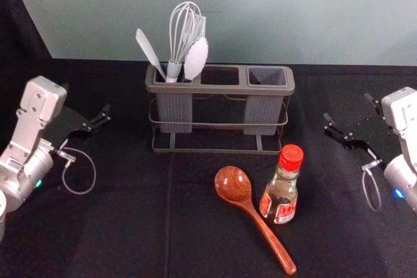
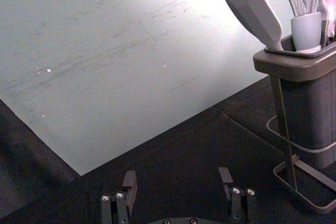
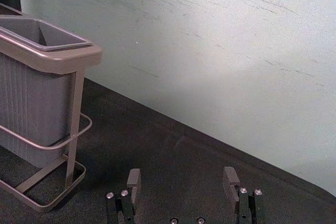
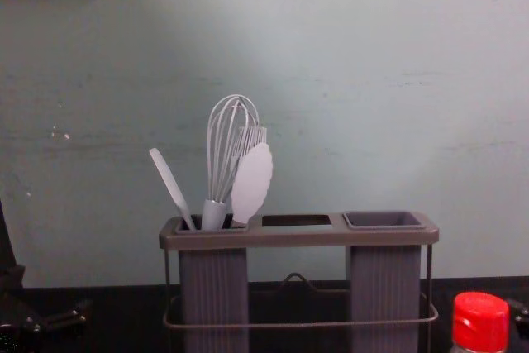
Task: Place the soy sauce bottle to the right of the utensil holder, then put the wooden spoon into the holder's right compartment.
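Note:
The soy sauce bottle stands upright in front of the holder's right end; its red cap shows in the chest view. Just left of it the wooden spoon lies on the table, bowl toward the holder. The utensil holder has an empty right compartment. My left gripper is open and empty, left of the holder; the left wrist view shows the left gripper with fingers apart. Right of the holder, my right gripper is open; the right wrist view shows the right gripper empty.
A whisk, a spatula and other pale utensils stand in the holder's left compartment. A pale wall rises behind the black-covered table. The holder's middle opening holds no utensil.

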